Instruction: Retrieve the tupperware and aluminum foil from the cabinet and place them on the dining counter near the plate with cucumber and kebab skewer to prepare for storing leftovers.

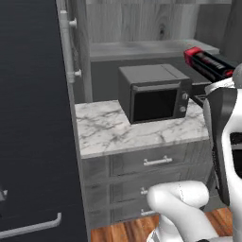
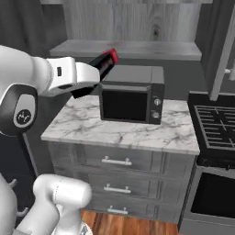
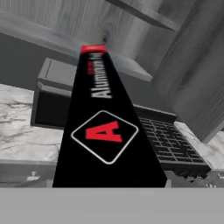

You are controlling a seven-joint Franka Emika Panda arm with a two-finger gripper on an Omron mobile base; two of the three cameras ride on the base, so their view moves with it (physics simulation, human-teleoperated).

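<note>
Out in front of the microwave (image 2: 132,94), the gripper (image 2: 94,78) is holding the aluminum foil (image 2: 103,63) partway open around its near end. That box is slanting upward in the air, clear of the marble counter (image 2: 124,126) and in front of the cabinet (image 2: 133,27).

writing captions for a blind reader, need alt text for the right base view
A white arm reaches in from the left with a black, red-ended foil box at its end effector, lifted in front of a dark microwave. The microwave sits on a marble counter over grey drawers, a stove at right.
</note>
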